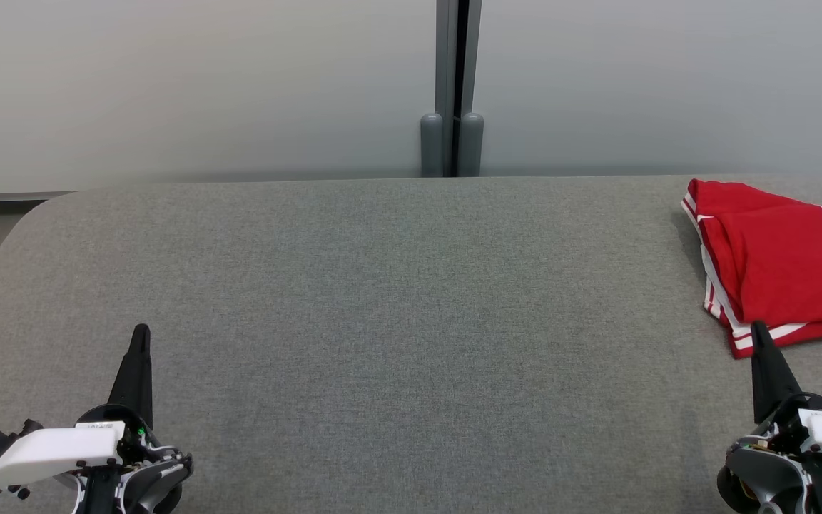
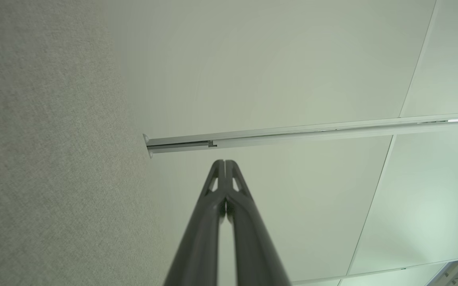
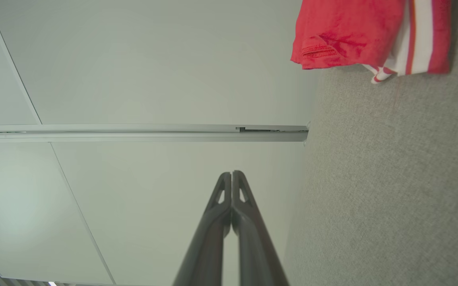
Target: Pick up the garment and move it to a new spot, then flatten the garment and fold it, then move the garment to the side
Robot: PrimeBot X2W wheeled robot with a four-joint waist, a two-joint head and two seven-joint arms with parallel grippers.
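Now, in the head view, the red garment (image 1: 775, 264) lies folded at the far right of the grey counter (image 1: 382, 285), likely set aside because the job looks almost done. The left pincer (image 1: 141, 335) and right pincer (image 1: 759, 332) rest near, clenched, holding nothing. In the left wrist view, the tips are pressed together beside bare counter. In the right wrist view, the garment lies ahead of the right pincer, off to one side, not touching.

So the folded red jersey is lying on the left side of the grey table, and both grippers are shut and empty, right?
Not quite. The head view shows the folded red jersey on the right side of the grey table, not the left. The left gripper and right gripper are shut and empty.
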